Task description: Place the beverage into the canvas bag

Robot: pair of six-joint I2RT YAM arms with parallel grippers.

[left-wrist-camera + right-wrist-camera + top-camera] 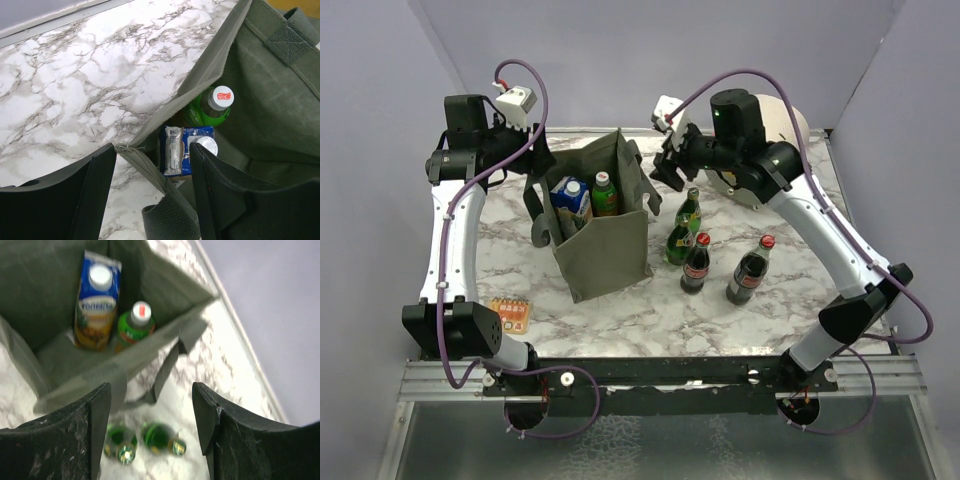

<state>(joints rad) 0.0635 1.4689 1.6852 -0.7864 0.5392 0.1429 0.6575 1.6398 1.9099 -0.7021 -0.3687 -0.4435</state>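
The olive-green canvas bag (610,250) stands upright and open mid-table. Inside it are a blue carton (570,195) and a green bottle with a white cap (604,192). Two green glass bottles (687,212) and two cola bottles (696,262) stand just right of the bag. My left gripper (535,165) is open at the bag's left rim; in the left wrist view (152,155) the rim and a handle (170,215) lie between its fingers. My right gripper (672,165) is open and empty, above the gap between the bag and the green bottles (160,435).
A cream-and-orange cylinder (782,122) lies at the back right behind the right arm. A small orange packet (510,313) lies at the front left. The second cola bottle (750,270) stands farthest right. Grey walls close in the table's back and sides.
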